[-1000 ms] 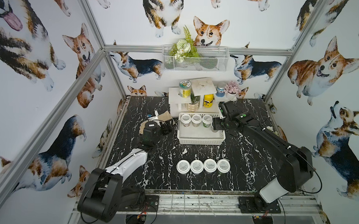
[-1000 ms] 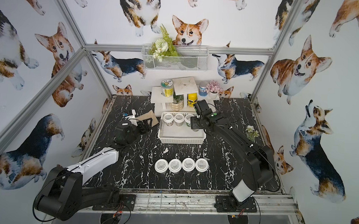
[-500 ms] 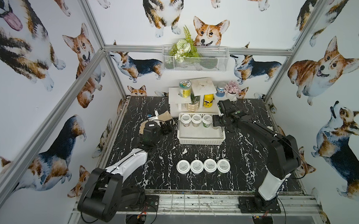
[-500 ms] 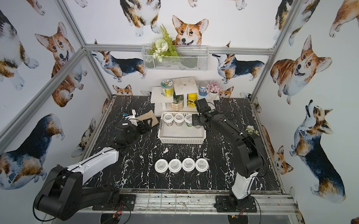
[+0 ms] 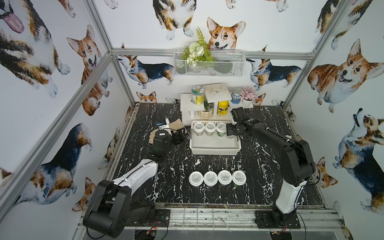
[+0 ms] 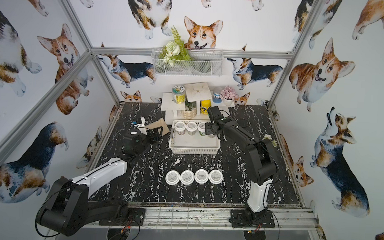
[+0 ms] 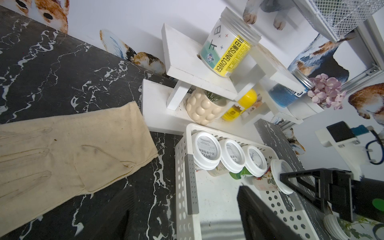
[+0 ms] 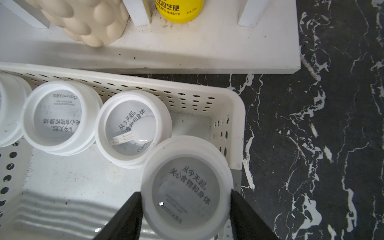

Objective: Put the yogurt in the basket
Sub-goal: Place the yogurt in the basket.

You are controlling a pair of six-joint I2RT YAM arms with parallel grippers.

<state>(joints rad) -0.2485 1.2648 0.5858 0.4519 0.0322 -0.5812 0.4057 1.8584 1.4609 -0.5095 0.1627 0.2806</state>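
Toward the table's [image 5: 161,181] far edge, the right tool [image 5: 229,130] pinches a jar [image 8: 185,187] by its lid, jaws pressed on either side, over the end of the basket [image 5: 214,151] nearest the table's right edge. Three jars [image 5: 209,127] already stand in a row along the basket's far wall; four more [image 5: 210,178] wait in a row near the table's front edge.

Whether the held jar's base touches the basket floor cannot be told. It sits very close to both the last jar of the row and the basket's side wall, so the slot looks tight. Lowered a little off line, its base could catch the rim and tip, or shove the neighbour. Letting go while it hangs high or tilted would likely topple it.

The left tool [image 5: 178,136] hangs spread and empty just beside the basket's other end, near a glove [image 7: 72,155], clear of the work.
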